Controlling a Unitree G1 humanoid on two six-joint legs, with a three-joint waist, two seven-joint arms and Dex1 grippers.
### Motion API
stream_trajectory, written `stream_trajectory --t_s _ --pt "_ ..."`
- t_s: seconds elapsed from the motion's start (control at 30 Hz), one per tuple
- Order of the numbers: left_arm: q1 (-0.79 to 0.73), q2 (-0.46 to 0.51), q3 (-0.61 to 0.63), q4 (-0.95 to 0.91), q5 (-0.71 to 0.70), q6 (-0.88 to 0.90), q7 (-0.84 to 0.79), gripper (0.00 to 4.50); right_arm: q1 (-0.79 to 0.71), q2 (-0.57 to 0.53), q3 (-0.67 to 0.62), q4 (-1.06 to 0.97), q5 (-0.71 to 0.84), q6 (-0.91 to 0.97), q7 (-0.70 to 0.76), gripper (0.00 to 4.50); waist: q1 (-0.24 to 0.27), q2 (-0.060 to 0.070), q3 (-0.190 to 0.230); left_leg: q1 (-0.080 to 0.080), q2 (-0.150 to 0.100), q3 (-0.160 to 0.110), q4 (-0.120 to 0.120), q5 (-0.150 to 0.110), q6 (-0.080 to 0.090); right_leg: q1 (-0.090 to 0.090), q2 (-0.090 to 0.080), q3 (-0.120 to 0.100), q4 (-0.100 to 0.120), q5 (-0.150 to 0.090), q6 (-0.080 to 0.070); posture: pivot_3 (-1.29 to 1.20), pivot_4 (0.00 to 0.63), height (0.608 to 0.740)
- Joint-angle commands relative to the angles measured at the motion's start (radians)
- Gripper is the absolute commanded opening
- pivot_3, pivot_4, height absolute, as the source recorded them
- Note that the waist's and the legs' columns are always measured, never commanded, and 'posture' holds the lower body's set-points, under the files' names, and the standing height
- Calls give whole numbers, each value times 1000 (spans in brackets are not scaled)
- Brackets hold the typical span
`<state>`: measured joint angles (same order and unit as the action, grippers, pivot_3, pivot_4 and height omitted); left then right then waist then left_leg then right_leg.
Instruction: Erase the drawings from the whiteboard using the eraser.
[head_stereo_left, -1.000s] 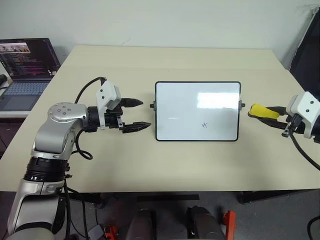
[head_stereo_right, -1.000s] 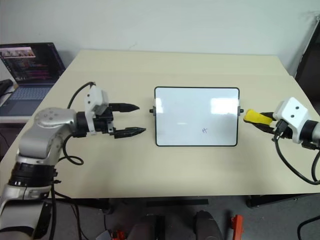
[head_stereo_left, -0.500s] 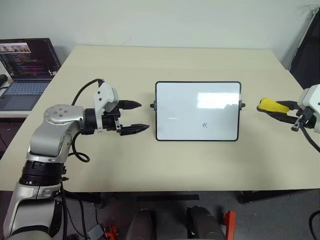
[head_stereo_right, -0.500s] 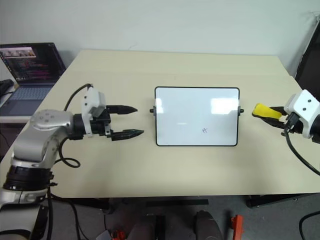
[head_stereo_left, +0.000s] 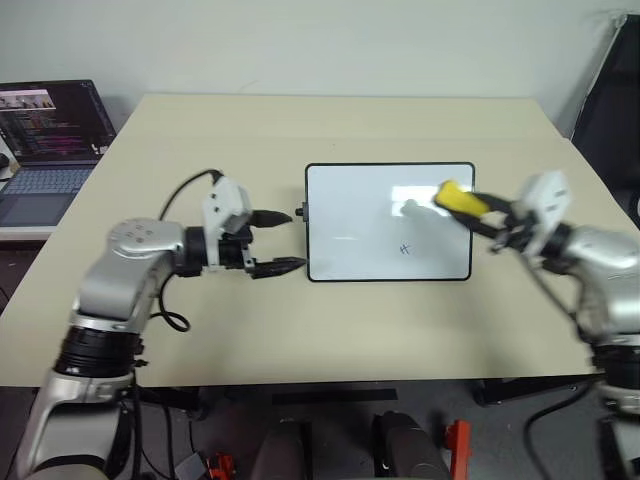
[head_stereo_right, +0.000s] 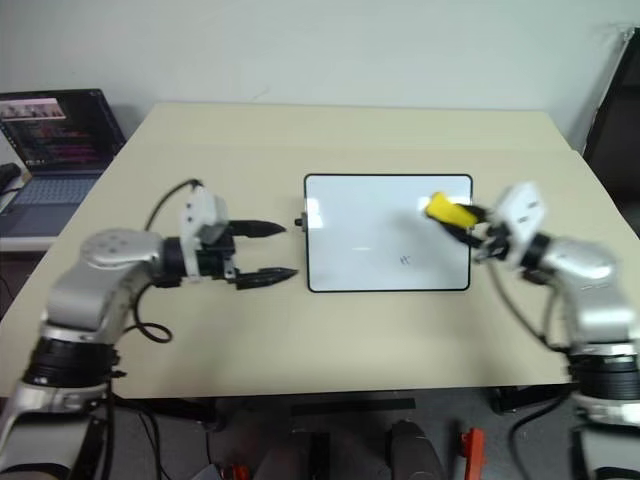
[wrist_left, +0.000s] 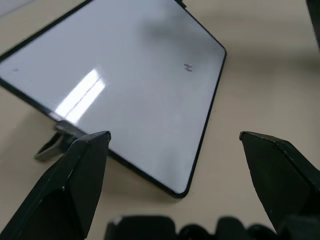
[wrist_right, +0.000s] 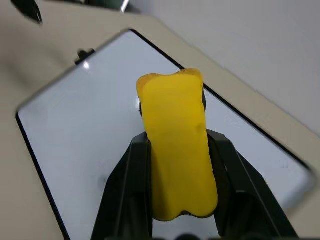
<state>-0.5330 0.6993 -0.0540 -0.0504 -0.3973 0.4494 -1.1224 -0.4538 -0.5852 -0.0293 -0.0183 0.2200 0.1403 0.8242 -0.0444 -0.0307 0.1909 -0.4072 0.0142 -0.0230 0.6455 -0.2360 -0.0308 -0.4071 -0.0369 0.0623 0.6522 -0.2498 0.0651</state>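
The whiteboard (head_stereo_left: 389, 222) stands tilted at the middle of the beige surface (head_stereo_left: 330, 330), between the two arms. Its black frame carries a small knob (head_stereo_left: 299, 212) on the side facing the left arm. One small dark-blue scribble of the drawings (head_stereo_left: 404, 249) is visible on the lower middle part of the board; no other marks can be made out. A bright glare patch sits on the upper part of the board.

The eraser (head_stereo_left: 456, 197) is a yellow block located over the upper right corner area of the whiteboard, above and to the right of the scribble and apart from it. Whether the eraser touches the board cannot be determined.

Right gripper (head_stereo_left: 470, 208): the jaws are closed firmly on the eraser, one black finger (wrist_right: 125, 190) on each long side of the block, as shown in the right wrist view. The free end of the block projects beyond the fingertips toward the board.

Left gripper (head_stereo_left: 283, 241): the jaws stand wide apart and carry nothing. The fingertips (head_stereo_left: 292, 264) point toward the left edge of the whiteboard, just beside the frame and the knob, without contact. In the left wrist view the board lies ahead, between the two spread fingers.

A laptop (head_stereo_left: 45, 130) with its screen lit sits on a separate desk at the far left.
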Motion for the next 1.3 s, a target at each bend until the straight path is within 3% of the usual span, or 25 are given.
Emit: stream_trajectory --t_s 0.03,0.37,0.6,0.97,1.07,1.3 --pt "21 4 3 -66 -15 8 1 4500 -7 1 12 56 -110 -109 -88 1077 8 0 0 -1 0 0 0 0 0 0 0 0 0 0 0 0 150 740" --pt "43 -26 -40 -113 -23 31 -4 4500 -92 -11 130 408 -295 -311 -111 1076 9 0 0 2 -1 0 0 0 0 1 -1 0 1 0 0 0 150 740" --pt "48 -12 -27 -110 -26 30 -3 4500 -12 -22 263 349 -320 -296 54 1075 -3 -3 -2 10 0 1 1 0 0 4 0 2 10 -1 -2 0 150 740" --pt "38 -12 -29 -89 -19 19 2 4500 -180 -27 202 517 -437 -304 -242 1074 -13 -3 -2 11 -1 2 2 13 1 5 1 5 10 4 -3 0 150 740" --pt "34 -16 -32 -87 -17 17 2 4500 -184 -34 215 531 -453 -310 -250 1073 -13 -3 -2 11 -1 2 2 15 2 5 1 5 10 5 -3 0 150 740" --pt "30 -19 -34 -78 -15 12 -2 4500 -11 -48 286 308 -340 -248 31 1071 -12 -6 -4 10 -1 1 1 15 2 5 1 4 9 8 2 0 150 740"
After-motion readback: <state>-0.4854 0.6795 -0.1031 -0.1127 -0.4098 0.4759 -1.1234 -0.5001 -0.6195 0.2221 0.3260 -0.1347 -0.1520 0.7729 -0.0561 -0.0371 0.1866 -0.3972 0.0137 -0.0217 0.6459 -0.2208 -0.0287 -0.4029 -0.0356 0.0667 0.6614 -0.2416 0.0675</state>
